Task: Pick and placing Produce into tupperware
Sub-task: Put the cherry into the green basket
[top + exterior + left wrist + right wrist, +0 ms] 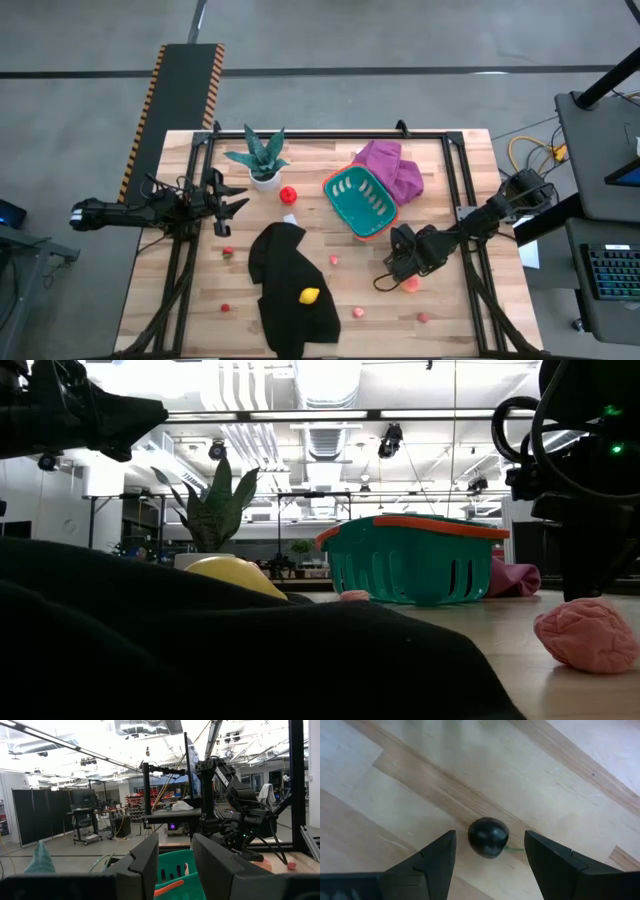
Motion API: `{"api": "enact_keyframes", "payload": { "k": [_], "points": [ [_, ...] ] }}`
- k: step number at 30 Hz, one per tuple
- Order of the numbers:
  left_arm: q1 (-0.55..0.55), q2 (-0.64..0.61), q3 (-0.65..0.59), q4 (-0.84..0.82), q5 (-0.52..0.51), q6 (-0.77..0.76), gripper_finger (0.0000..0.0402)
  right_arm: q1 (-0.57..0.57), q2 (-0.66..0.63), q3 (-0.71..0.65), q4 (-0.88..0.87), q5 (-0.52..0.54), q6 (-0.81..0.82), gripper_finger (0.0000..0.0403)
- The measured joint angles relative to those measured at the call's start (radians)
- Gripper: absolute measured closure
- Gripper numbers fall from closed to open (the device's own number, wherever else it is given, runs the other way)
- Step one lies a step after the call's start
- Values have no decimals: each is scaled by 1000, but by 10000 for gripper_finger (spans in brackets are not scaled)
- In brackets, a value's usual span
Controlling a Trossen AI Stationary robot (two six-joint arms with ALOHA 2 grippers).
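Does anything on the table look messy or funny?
Yes. A black cloth lies crumpled across the front of the table, with a yellow toy sitting on top of it. The small toy fruits are scattered over the wood, and the teal container sits askew against a bunched purple cloth.

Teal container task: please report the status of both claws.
Right claw open, low over small round toy fruit, not gripped. Left claw open, empty, waiting at left. Teal plastic container with orange rim unobstructed.

Teal tupperware (362, 201) with an orange rim, purple cloth (391, 166), black cloth (290, 290), yellow produce (309, 295), pale striped wooden desk (450, 310).
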Motion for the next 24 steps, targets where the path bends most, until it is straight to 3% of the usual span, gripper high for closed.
{"api": "enact_keyframes", "payload": {
  "k": [8, 24],
  "points": [
    [0, 0, 0, 0, 0, 0, 294, 0, 0, -10, 1, 13, 0, 188],
    [0, 0, 0, 0, 0, 0, 294, -7, 0, -30, 25, 40, 0, 280]
  ]
}}
